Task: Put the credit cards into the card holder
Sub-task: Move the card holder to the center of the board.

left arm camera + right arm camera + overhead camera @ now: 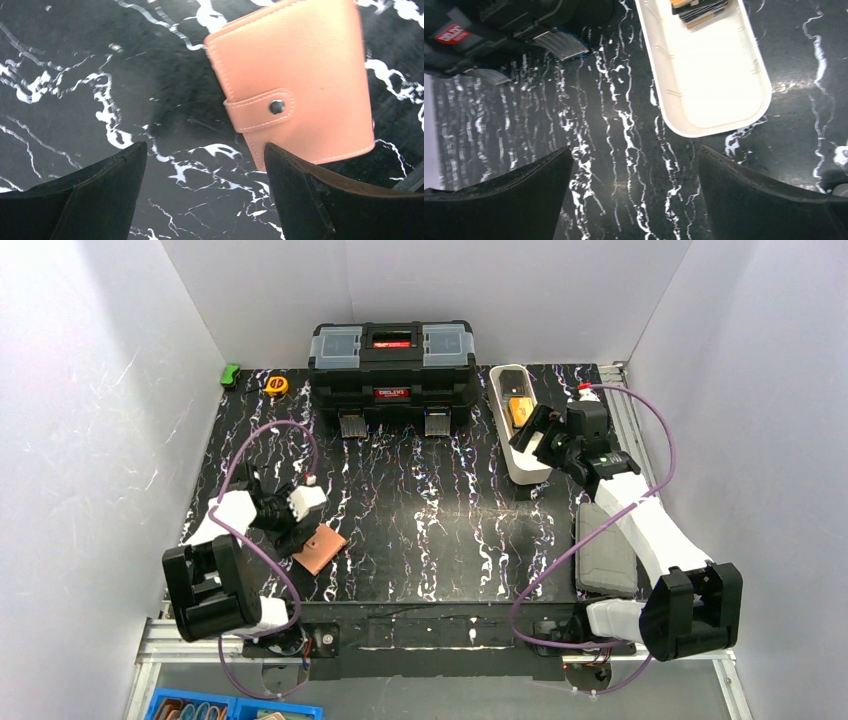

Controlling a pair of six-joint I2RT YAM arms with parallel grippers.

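Top external view: card holder (pixel 320 548) closed and flat on the black marbled tabletop (pixel 430 510), near-left, close to the front edge and just beside the left pincer (pixel 298 532). Stack of credit cards (pixel 520 410) at the far end of a long white tray (pixel 497 400), far-right, next to a black toolbox (pixel 392 365); right pincer (pixel 528 432) by the tray's near end. Wide bare stretch of tabletop between card holder and tray; flat grey pad (pixel 605 550) along the right edge.

Left wrist view: left pincer (pixel 205 150) spread, nothing between the fingers; card holder (pixel 300 85) with snap tab fastened, its near corner at the tip of the frame-right finger (pixel 320 200), contact not discernible.

Right wrist view: right pincer (pixel 634 155) spread and empty, above bare tabletop just off the rounded near end of the tray (pixel 714 85); credit cards (pixel 699 7) cut off by the upper frame edge; toolbox (pixel 499 25) latches at upper left.
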